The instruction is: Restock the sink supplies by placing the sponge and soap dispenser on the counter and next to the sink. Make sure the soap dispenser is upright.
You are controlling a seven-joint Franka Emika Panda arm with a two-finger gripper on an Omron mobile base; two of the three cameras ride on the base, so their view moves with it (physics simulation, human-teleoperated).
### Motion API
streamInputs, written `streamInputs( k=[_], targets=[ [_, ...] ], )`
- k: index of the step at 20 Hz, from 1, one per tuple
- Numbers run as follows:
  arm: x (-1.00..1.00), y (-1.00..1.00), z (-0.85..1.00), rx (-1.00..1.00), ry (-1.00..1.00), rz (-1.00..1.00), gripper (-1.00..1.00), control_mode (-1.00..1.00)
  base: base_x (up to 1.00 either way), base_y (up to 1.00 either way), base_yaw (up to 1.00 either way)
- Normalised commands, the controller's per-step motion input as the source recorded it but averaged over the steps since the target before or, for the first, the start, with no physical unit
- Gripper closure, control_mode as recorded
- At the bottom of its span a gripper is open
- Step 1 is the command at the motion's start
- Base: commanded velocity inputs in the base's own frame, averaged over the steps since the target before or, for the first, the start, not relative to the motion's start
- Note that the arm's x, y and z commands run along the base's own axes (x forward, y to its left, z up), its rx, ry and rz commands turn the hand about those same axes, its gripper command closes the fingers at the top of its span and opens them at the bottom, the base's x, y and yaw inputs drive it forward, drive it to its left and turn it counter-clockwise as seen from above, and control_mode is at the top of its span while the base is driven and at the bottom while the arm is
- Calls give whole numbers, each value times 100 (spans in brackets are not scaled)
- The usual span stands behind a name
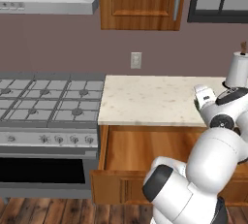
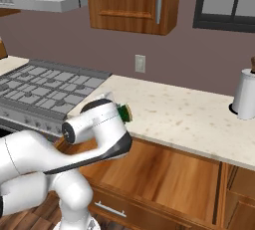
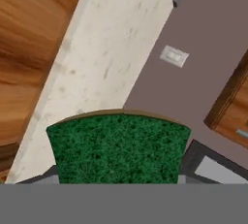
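- One sponge [image 3: 118, 148]: in the hand view its dark green face spreads across the lower middle of the frame, right in front of the camera, with a thin brown edge along its top. In the right base view a small bit of green peeks out at the end of the arm, left of centre, above the front edge of the counter [image 2: 189, 117].
- One gripper [image 2: 124, 112]: its fingers are grasping the sponge, which sits between them; the finger tips themselves are hidden behind it in the hand view.
- One counter, beige and speckled; in the left base view it runs across the middle right of the frame, beside the stove [image 1: 48, 102].
- One drawer [image 1: 145, 152], pulled open under the counter, lower centre of the left base view; the wooden floor of it that shows is bare, the rest is hidden by the arm.
- One white paper-towel roll [image 1: 238, 70] standing upright on the counter at the right edge of both base views.
- One wall outlet [image 1: 136, 60] above the counter.
- One wooden wall cabinet [image 1: 143, 2] at the upper centre, its door closed.
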Motion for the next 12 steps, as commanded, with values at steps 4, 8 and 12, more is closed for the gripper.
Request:
streamInputs(
  k=[4,8,12],
  targets=[
    [-6,13,100,57,-34,-3,100,-100,0,0,0],
    [-3,11,100,55,-32,0,100,-100,0,0,0],
    [-3,13,99,53,-30,0,100,-100,0,0,0]
  ],
)
